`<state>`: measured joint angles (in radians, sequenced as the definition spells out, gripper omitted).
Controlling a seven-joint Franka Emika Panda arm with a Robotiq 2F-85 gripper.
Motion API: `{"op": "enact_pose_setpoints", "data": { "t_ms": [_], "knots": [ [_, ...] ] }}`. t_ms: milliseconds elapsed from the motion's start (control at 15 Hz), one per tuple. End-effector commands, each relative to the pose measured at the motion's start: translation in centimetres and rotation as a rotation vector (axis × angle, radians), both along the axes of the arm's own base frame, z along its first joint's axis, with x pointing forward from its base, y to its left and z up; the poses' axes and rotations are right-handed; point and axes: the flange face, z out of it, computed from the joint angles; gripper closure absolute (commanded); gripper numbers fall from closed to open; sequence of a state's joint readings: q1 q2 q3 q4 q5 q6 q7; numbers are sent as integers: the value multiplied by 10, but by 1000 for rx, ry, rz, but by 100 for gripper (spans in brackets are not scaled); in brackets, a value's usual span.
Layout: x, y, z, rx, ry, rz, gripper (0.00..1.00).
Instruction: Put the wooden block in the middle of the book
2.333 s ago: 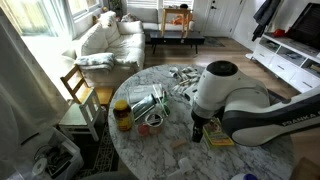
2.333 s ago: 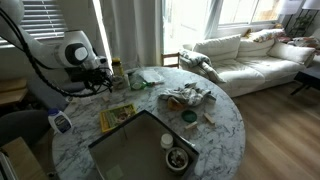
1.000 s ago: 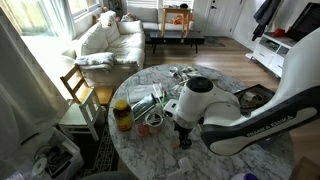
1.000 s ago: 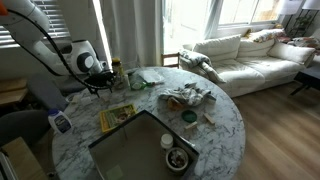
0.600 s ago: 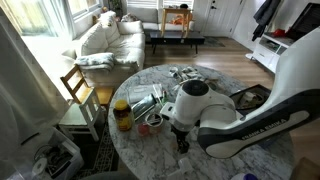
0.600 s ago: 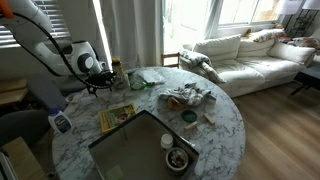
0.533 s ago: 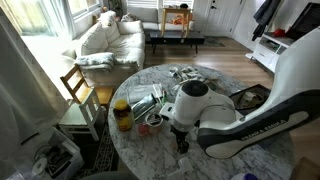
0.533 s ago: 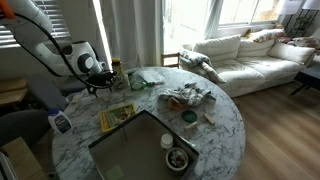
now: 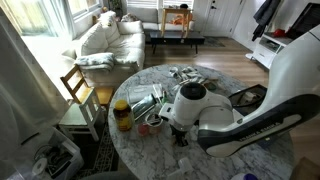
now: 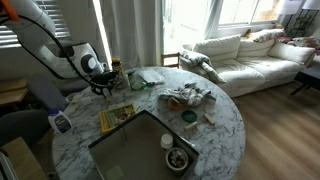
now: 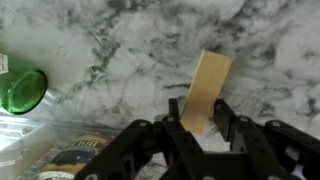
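One pale rectangular wooden block (image 11: 210,80) lies flat on the grey-veined marble worktop (image 11: 110,45), the tool (image 11: 200,118) closing around its near end. The yellow-green book (image 10: 118,117) lies near, on the same worktop.

block (image 11: 208,92): pale matt wood | table (image 11: 110,45): glossy veined marble | bottle (image 11: 22,90): shiny green glass | jaws: matt black

In an exterior view the camera sits close behind the arm (image 9: 245,115), facing across the table (image 9: 135,140) toward the sofa (image 9: 105,40). In an exterior view it stands farther back, with the same table (image 10: 225,125) central, the arm (image 10: 60,50) far left and the sofa (image 10: 250,50) right. The wrist view looks down at the table (image 11: 120,50) from very near, with the gripper (image 11: 197,115) at its bottom edge.
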<state>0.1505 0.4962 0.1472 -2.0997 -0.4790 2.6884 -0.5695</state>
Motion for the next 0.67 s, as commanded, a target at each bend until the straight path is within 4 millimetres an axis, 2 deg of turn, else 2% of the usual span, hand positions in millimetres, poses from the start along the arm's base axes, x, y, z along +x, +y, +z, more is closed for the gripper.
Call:
{"op": "enact_pose_setpoints", "data": {
  "t_ms": [0, 67, 133, 400, 600],
  "knots": [
    [2, -6, -9, -19, 19, 2, 88],
    [2, -8, -9, -23, 29, -8, 96],
    [3, -11, -5, -34, 37, -21, 93],
    [3, -23, 9, -72, 87, -78, 93],
    [-4, -33, 17, -89, 149, -127, 93]
  ]
}}
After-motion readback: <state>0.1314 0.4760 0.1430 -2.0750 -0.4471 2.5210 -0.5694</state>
